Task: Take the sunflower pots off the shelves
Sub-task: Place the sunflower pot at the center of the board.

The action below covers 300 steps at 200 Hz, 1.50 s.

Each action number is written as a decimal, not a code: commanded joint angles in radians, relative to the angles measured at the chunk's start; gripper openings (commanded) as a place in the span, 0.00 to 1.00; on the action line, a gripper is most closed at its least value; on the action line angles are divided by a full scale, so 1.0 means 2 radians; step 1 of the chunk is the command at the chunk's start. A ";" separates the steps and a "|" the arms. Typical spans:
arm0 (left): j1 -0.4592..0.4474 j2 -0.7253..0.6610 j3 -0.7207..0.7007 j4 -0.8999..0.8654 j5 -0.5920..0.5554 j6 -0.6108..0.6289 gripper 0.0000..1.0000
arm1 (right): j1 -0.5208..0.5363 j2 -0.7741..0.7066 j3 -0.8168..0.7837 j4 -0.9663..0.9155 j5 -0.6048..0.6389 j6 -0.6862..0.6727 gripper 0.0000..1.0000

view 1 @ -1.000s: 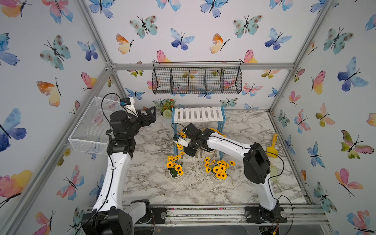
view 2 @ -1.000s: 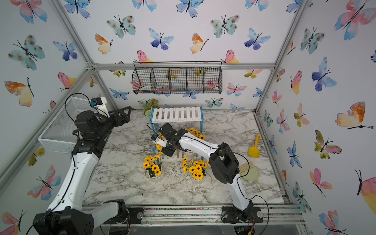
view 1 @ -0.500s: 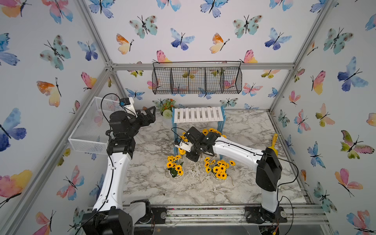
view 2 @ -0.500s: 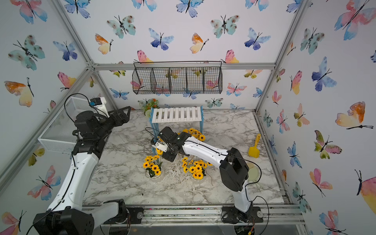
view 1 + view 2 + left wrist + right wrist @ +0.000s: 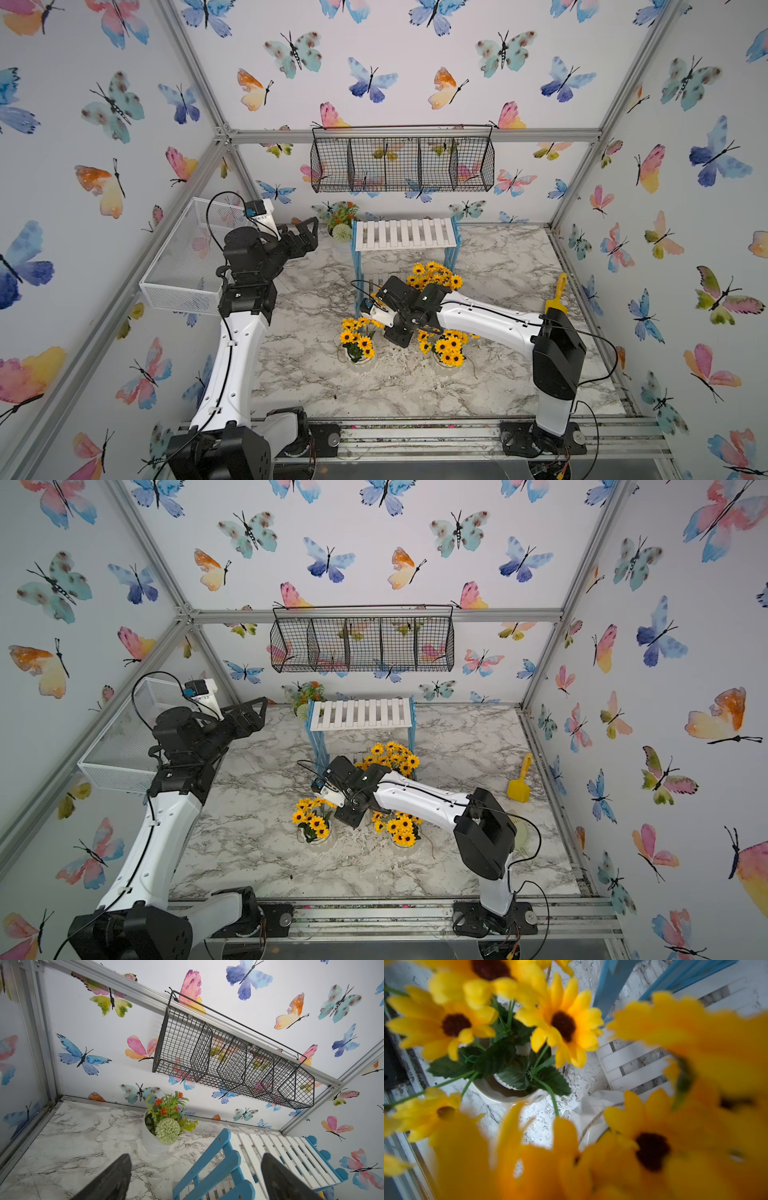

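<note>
1. The right gripper (image 5: 400,338) points down at the tabletop (image 5: 299,374). Blurred blooms hide its fingers in the right wrist view, but they are closed. They seem to pinch the rim of the carried sunflower pot (image 5: 598,1103), whose white wall and twine show just under the camera.
2. That pot is off the shelves (image 5: 405,235) and hangs between two others that already stand on the tabletop: the pot nearer the left arm (image 5: 357,353) and the pot nearer the right arm (image 5: 446,353).
3. A fourth sunflower pot (image 5: 432,274) is on the lower tier, at the end toward the right arm. The top tier is bare.
4. The step in hand looks like the set-down. To do it well, the arm should lower the pot upright and straight into the gap so the neighbouring blooms do not snag. The fingers should part only once the base rests flat, then lift straight up.
5. The left gripper (image 5: 309,232) has its fingers spread wide and holds nothing. It is raised beside the orange-flowered pot (image 5: 153,1142) at the shelves' end.
6. A second ago the right gripper was at the lower tier. It has since drawn forward with its pot, and its elbow has swung out toward the yellow scoop (image 5: 557,299). The left arm and the other three pots have not moved.
</note>
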 commanded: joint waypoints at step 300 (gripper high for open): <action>0.008 -0.006 -0.009 0.019 0.012 -0.002 0.96 | 0.059 -0.045 -0.125 0.105 0.013 0.091 0.10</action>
